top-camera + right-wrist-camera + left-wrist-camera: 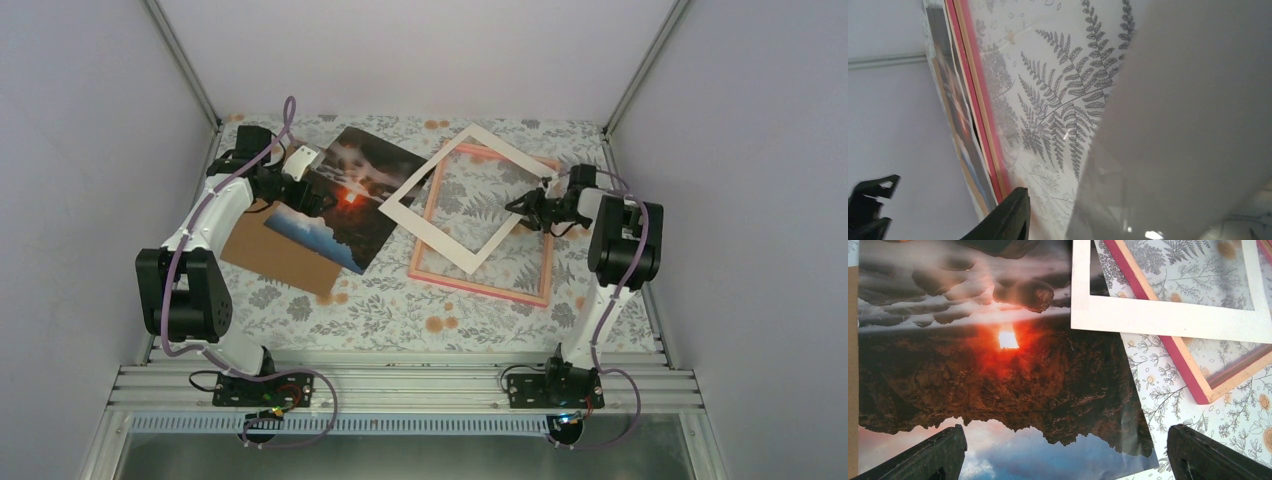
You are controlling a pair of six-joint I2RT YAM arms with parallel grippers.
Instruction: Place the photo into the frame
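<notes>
The photo [350, 195], a dark sunset print, lies face up at the back left, partly on a brown board [275, 255]. My left gripper [305, 190] hovers over the photo's left part, open wide. In the left wrist view its fingers [933, 457] straddle the photo [998, 380] without touching it. The pink frame [480, 287] lies flat to the right, and a white mat [440, 235] rests skewed across it. My right gripper [528, 210] is at the mat's right corner. One of its fingers [1008, 215] stands apart from the mat [1198, 125]; the other is hidden behind it.
The mat's left corner [1083, 285] overlaps the photo's right edge. The frame's pink corner [1198, 390] lies just right of the photo. A flowered cloth [400, 310] covers the table. Enclosure walls stand close on both sides and at the back.
</notes>
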